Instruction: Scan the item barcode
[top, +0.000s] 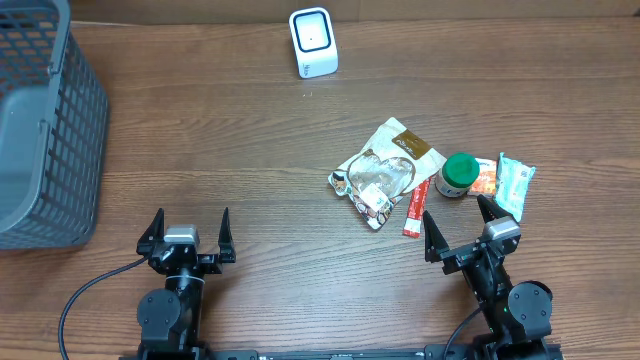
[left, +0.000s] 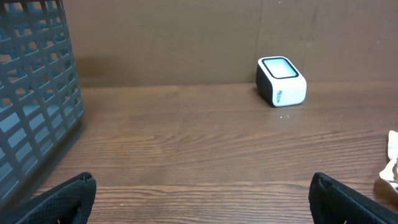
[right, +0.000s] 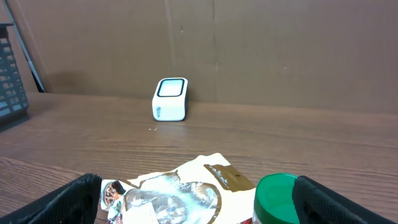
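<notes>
A white barcode scanner (top: 313, 42) (left: 281, 81) (right: 170, 99) stands at the back of the table. A cluster of items lies right of centre: a cream and brown snack pouch (top: 384, 170) (right: 180, 196), a green-lidded jar (top: 459, 175) (right: 280, 200), a red stick packet (top: 416, 209), an orange packet (top: 484, 178) and a pale green packet (top: 515, 184). My right gripper (top: 457, 223) (right: 199, 202) stands open just in front of the pouch and jar, holding nothing. My left gripper (top: 190, 233) (left: 202, 199) is open over bare wood at the front left.
A grey mesh basket (top: 45, 120) (left: 34, 106) fills the left side of the table. A brown cardboard wall (left: 186, 37) rises behind the scanner. Wood tabletop (top: 250, 150) stretches between the basket and the items.
</notes>
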